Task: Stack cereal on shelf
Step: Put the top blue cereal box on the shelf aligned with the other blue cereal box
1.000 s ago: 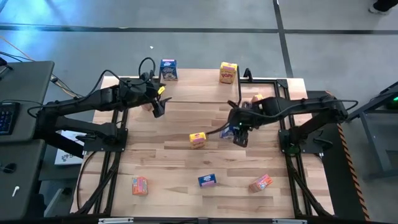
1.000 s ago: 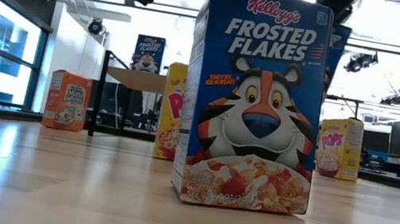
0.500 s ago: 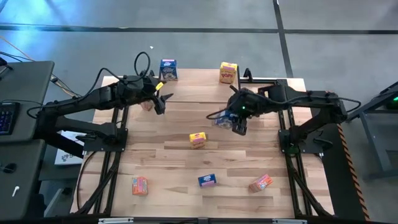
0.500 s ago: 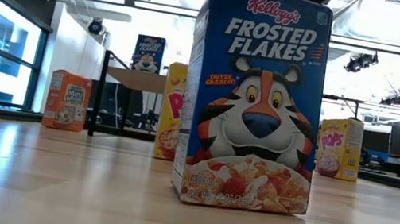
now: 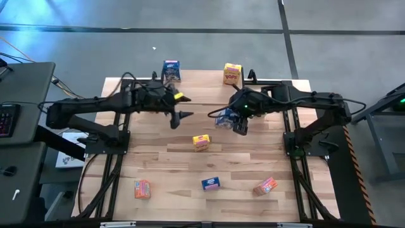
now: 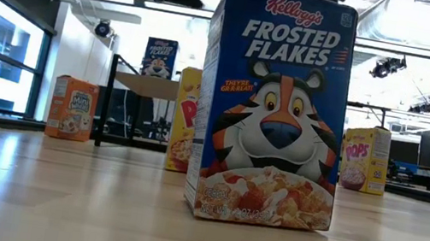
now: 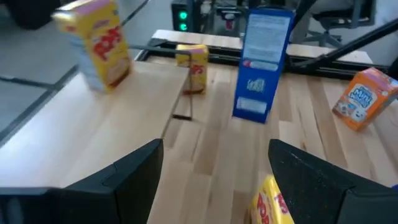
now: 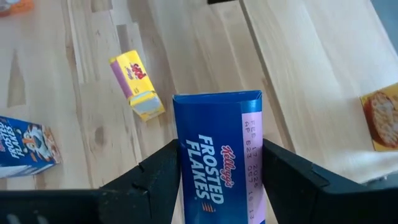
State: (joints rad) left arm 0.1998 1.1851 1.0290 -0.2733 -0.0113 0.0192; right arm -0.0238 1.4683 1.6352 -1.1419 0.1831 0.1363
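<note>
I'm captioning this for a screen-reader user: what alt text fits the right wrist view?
The right gripper is shut on a blue Frosted Flakes box, held above the wooden tabletop. Beyond it a yellow cereal box stands upright, and another blue box shows at the picture's edge.

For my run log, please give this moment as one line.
right end effector: shut on blue cereal box, raised above table | left end effector: open, empty, above the table | yellow box: mid-table

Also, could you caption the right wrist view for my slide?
Right gripper holding a blue Frosted Flakes box above the table.
</note>
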